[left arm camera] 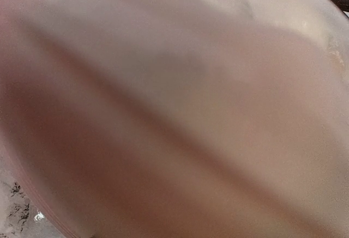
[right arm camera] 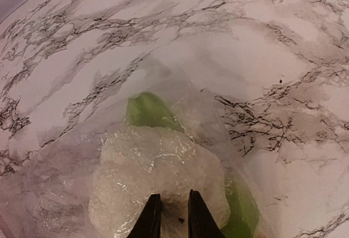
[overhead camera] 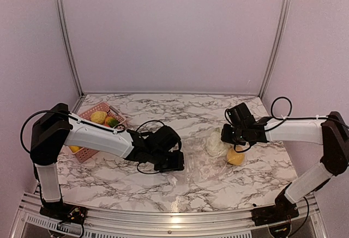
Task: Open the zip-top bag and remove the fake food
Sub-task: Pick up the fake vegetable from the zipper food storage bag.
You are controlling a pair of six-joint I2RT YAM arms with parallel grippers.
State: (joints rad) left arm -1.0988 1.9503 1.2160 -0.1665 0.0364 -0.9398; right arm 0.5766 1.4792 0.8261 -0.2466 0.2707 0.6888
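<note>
Containers
- Pink slatted plastic basket (overhead camera: pixel 87 153), far left of the table, partly covered by the left arm. In it are a yellow rounded piece (overhead camera: pixel 98 117) and an orange-and-green piece (overhead camera: pixel 111 121). A further yellow piece (overhead camera: pixel 74 148) shows at the near end.
- Large clear crinkly zip-top bag (overhead camera: pixel 199 168) (right arm camera: pixel 65 178), lying flat and rumpled on the table's middle, between the two grippers. The film is see-through and glossy, with many creases.

Fake food at the bag
- White knobbly cauliflower-like piece (overhead camera: pixel 214 144) (right arm camera: pixel 158 167) with green leaves (right arm camera: pixel 148 111), seen through the film at the bag's far right part.
- Yellow-orange rounded piece (overhead camera: pixel 235 156), just beside the white one on its right. Whether it lies inside the bag cannot be told.

Surroundings
- White marble-pattern table (overhead camera: pixel 163 113) (right arm camera: pixel 272 42) with grey veins, backed by pale walls.
- Black cable loop (overhead camera: pixel 150 126) beside the left arm's wrist.

Tools
- Left gripper (overhead camera: pixel 173 164): low at the bag's left edge. Its wrist view is filled by a blurred pale surface, so its hold cannot be told; the fingers are about half open.
- Right gripper (overhead camera: pixel 224 135) (right arm camera: pixel 170 216): directly above the white piece, with the fingertips (right arm camera: pixel 151 219) drawn near together and a narrow slit between them. Whether they pinch the film cannot be told.
</note>
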